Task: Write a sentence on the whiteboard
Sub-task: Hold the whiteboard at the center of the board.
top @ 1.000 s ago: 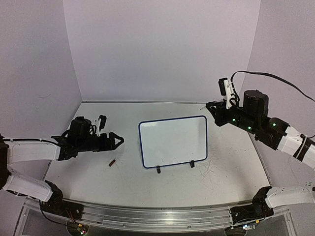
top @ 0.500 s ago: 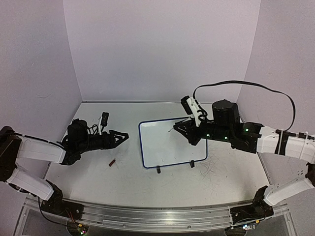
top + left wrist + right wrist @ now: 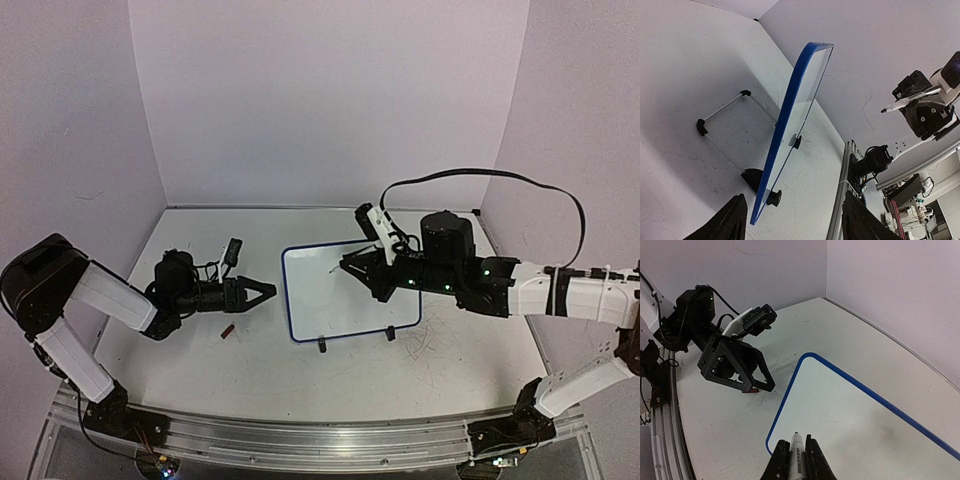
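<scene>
The whiteboard [image 3: 350, 300] stands tilted on its two black feet at mid-table, its face blank; no sentence shows on it. In the left wrist view the whiteboard [image 3: 790, 125] is edge-on, blue rim towards me. My left gripper [image 3: 266, 291] is open just left of the rim, its fingers [image 3: 730, 220] apart from the board. My right gripper [image 3: 350, 266] hovers over the board's upper middle, shut on a white marker [image 3: 797, 450] with its dark tip pointing at the whiteboard [image 3: 855, 410].
A small red-brown cap [image 3: 228, 330] lies on the table below the left gripper [image 3: 740, 370]. Lilac walls close the back and sides. The metal rail [image 3: 300, 440] with the arm bases runs along the near edge.
My left gripper has slid right towards the board's left rim and its jaws have narrowed a little. My right arm swung from the back right to over the board with the marker.
</scene>
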Robot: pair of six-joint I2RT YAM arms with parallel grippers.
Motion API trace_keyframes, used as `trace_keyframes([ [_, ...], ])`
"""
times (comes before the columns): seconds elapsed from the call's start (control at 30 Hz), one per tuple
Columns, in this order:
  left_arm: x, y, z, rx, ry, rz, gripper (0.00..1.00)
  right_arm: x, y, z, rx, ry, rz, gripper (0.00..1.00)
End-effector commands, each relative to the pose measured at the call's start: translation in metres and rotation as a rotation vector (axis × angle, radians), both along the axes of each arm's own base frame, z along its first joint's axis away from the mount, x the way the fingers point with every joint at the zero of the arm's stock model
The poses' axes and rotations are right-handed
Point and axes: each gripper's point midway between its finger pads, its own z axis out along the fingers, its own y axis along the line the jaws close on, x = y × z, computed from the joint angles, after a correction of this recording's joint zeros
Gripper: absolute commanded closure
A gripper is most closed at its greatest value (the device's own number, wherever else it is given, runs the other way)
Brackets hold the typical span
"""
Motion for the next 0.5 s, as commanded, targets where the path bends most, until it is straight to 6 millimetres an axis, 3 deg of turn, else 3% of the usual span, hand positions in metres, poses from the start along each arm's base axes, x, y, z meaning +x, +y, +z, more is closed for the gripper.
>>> trace_keyframes([
  [0.0, 0.007, -0.015, 0.026, -0.068, -0.112, -0.064, 0.34, 0.002, 0.013, 0.015, 0.057, -0.05, 0.029, 1.0],
  [0.23, 0.017, -0.032, 0.02, -0.062, -0.153, -0.139, 0.44, 0.015, 0.02, 0.015, 0.058, -0.052, -0.001, 1.0],
  [0.47, 0.024, -0.041, 0.008, -0.05, -0.165, -0.181, 0.64, 0.021, 0.028, 0.016, 0.055, -0.07, 0.003, 1.0],
])
